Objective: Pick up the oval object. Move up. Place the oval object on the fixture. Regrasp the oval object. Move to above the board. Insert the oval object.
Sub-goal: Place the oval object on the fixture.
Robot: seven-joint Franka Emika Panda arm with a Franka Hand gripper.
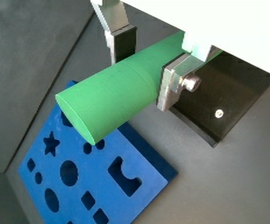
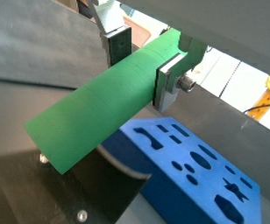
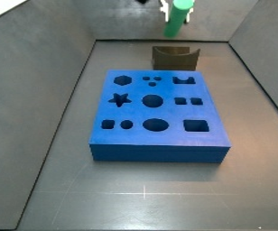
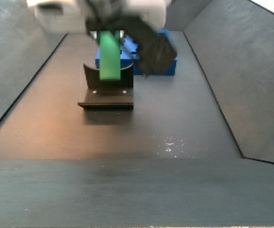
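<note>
Dark grey floor (image 3: 142,194) with sloped grey side walls, seen in both side views.

Board (image 3: 156,115): large thick blue slab lying flat mid-floor, top full of cut-outs — star, circles, oval, squares, hexagon. In a side view (image 4: 143,55) only its edge shows, behind the fixture and mostly hidden by the arm. Also below the rod in both wrist views (image 1: 88,173) (image 2: 196,171).

Fixture (image 3: 175,57): small dark olive-brown holder on the floor just beyond the board's far edge, close to it; whether they touch can't be told. In a side view (image 4: 106,96) it reads as a dark upright back on a flat base plate, nearer the camera than the board. Dark plate with screws shows in the wrist views (image 1: 225,96) (image 2: 96,188).

Oval object (image 1: 120,94): bright green smooth rod, off the floor, held in the air. In a side view (image 3: 178,12) it hangs at the top of the picture, above the fixture. In a side view (image 4: 108,57) it stands roughly upright, lower end down at the fixture's upright back; contact unclear. Long green face in a wrist view (image 2: 103,109).

End effector (image 1: 147,59): clamped on the oval object, silver finger plates pressed to opposite sides near the middle, both ends of the rod sticking out free. Same grip in a wrist view (image 2: 144,61). Blurred in a side view (image 4: 108,27), above the fixture.
</note>
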